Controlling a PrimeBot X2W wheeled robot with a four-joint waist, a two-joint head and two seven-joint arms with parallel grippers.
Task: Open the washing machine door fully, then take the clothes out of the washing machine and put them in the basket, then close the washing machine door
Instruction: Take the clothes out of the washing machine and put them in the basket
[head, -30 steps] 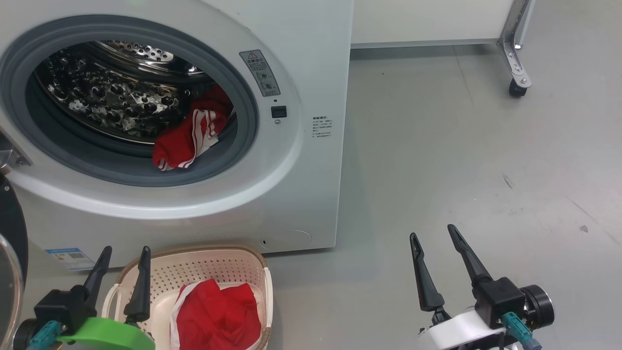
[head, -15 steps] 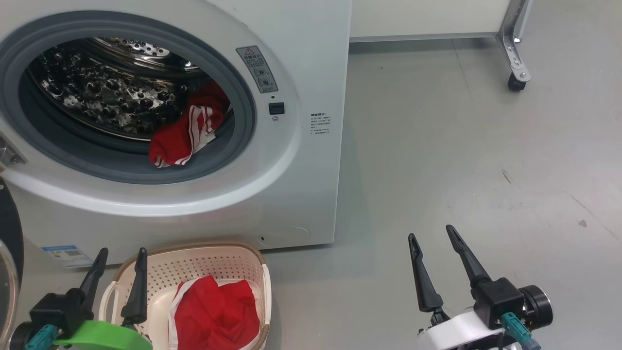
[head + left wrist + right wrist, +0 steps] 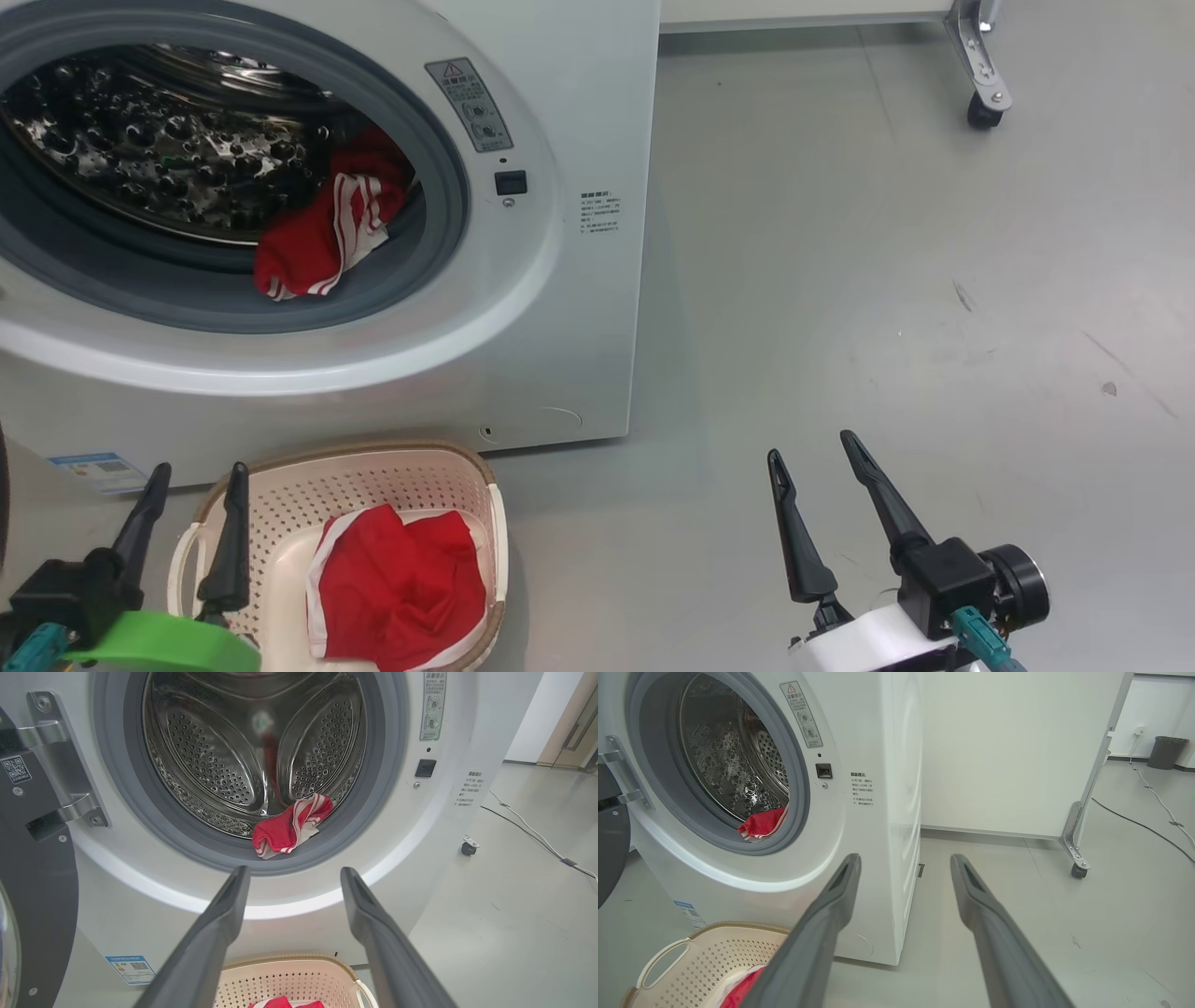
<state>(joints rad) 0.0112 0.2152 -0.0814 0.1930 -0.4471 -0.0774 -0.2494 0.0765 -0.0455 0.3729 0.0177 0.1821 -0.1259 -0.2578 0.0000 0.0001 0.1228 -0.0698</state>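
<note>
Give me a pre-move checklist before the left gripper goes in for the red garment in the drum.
1. Washing machine door swung clear of the opening: ok.
2. Left gripper open and empty: ok.
3. Right gripper open, empty, off to the side over bare floor: ok.
4. Red garment lying at the front lip of the drum, nothing in front of it: ok.
5. Basket on the floor below the opening, with one garment in the basket and room left: ok.
6. Nothing else hidden deeper in the drum: cannot tell.
</note>
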